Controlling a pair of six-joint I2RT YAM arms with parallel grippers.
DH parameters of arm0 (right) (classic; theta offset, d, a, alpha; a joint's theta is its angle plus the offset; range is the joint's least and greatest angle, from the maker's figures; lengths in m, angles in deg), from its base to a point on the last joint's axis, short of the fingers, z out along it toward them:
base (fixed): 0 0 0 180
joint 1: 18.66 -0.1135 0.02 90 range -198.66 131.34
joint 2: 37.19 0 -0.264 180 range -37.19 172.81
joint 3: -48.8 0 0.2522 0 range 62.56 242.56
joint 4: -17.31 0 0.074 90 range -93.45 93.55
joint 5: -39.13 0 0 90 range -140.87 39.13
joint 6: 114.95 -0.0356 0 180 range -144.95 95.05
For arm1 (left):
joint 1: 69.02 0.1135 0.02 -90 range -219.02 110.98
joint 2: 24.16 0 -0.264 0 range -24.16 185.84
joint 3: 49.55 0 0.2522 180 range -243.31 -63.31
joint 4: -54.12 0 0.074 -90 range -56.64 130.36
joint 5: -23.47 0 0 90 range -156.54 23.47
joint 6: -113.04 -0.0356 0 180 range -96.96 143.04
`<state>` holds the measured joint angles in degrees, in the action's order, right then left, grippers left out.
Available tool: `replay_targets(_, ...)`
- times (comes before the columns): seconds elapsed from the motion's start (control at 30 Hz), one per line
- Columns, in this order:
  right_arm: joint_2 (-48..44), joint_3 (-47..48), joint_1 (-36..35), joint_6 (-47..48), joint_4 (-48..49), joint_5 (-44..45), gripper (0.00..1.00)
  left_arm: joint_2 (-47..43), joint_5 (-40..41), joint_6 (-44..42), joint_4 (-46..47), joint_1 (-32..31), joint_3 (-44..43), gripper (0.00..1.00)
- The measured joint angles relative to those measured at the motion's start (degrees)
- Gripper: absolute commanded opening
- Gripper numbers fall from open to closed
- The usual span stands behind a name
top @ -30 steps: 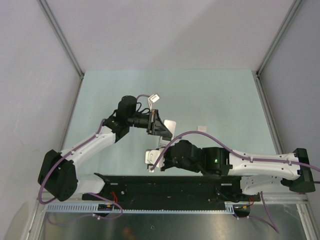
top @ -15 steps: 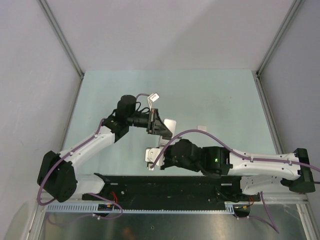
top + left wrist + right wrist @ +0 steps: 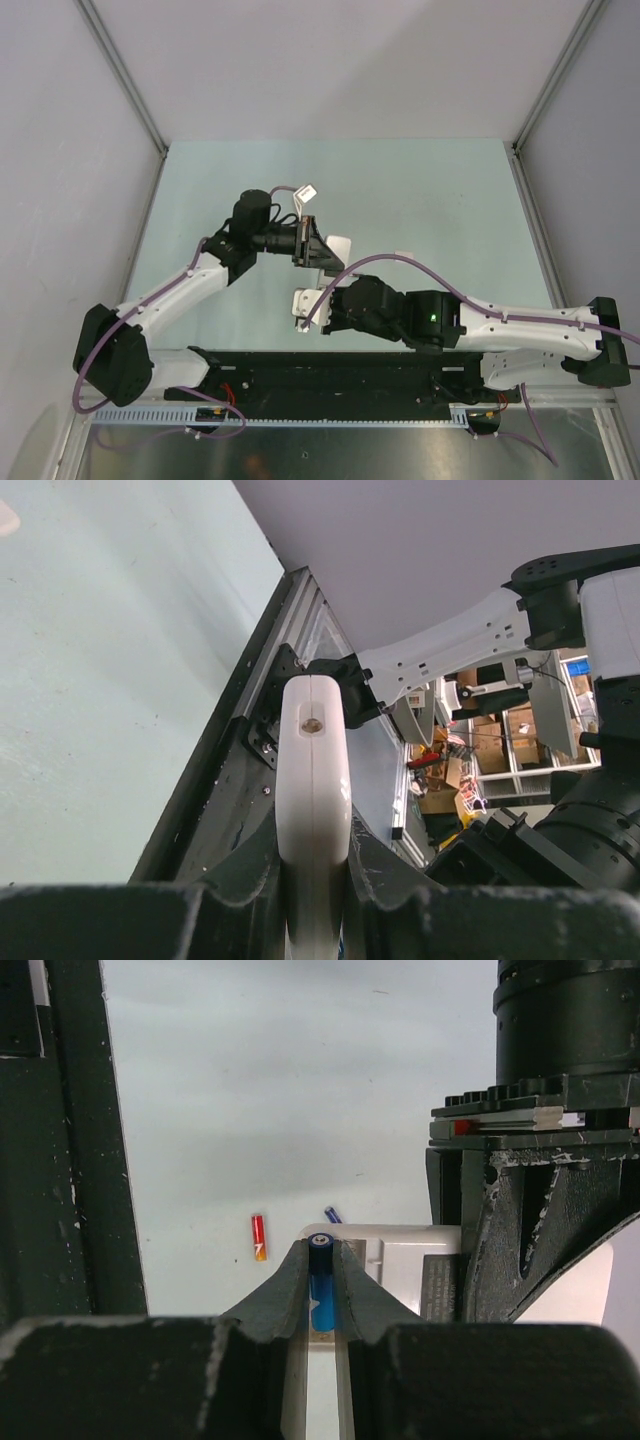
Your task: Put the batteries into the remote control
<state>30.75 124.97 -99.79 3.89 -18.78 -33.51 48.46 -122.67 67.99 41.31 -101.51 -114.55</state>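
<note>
Left gripper (image 3: 313,865) clamps the stiff, light remote (image 3: 312,760) near its middle; right gripper (image 3: 321,1252) pinches the probably slick blue battery (image 3: 320,1300) mid-body.

**Two white-and-black robot arms**

White shell links on the left arm (image 3: 165,292) and the right arm (image 3: 530,325), joined by bulky black cylindrical joint housings. Purple cable (image 3: 395,257) clipped along each arm in loose loops. Small green light (image 3: 432,320) on the right arm's black wrist section. Matte black, scuffed fingers (image 3: 285,1282) on the right gripper (image 3: 320,1247), tapering to narrow tips. Black base rail (image 3: 330,372) with thin red wires nearby.
</note>
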Motion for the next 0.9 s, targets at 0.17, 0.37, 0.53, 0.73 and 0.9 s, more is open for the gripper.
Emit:
replay_targets(0.17, -0.02, 0.22, 0.31, -0.37, -0.11, 0.15, 0.0, -0.76, 1.03, -0.02, -0.46, 0.11, -0.11, 0.0)
replay_targets(0.37, -0.02, 0.87, 0.48, -0.39, -0.09, 0.24, 0.0, -1.95, 1.79, -0.28, -1.05, 0.31, -0.68, 0.0)
replay_targets(0.53, -0.02, 1.18, 0.68, -0.72, -0.02, 0.31, 0.0, -2.91, 2.21, -0.5, -1.11, 0.59, -0.74, 0.0)
replay_targets(0.73, 0.07, 1.31, 0.72, -0.74, 0.0, 0.72, 0.0, -3.41, 2.49, -0.46, -1.09, 0.79, -0.74, 0.0)
replay_targets(0.9, 0.76, 1.77, 0.55, -0.39, -0.02, 1.44, 0.0, -3.78, 2.64, -0.61, -1.11, 1.03, -0.74, 0.0)
